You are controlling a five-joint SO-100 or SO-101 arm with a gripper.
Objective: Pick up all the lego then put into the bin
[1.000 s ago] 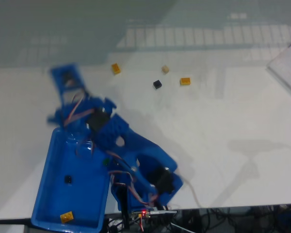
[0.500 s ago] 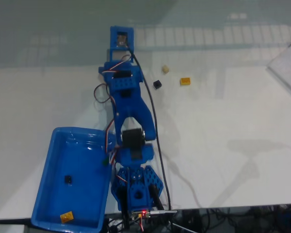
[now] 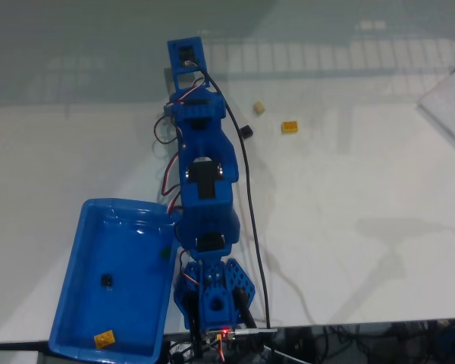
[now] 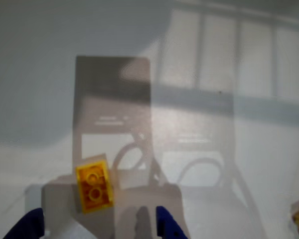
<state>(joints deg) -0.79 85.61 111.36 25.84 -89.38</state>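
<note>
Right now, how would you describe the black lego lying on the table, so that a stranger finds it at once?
In the fixed view, find the blue arm reaching up the white table. Just right of its upper end lies the black lego, darker than the beige brick and orange brick beside it.

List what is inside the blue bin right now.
The blue bin holds three bricks in the fixed view: a black lego near the middle, a dark green one by its right wall and an orange-yellow lego at its near end. The arm overlaps the bin's right rim, so that strip is hidden.

Bare white table [image 4: 229,164] all round yellow brick [image 4: 94,188], between parted tool [image 4: 97,225] tips.
</note>
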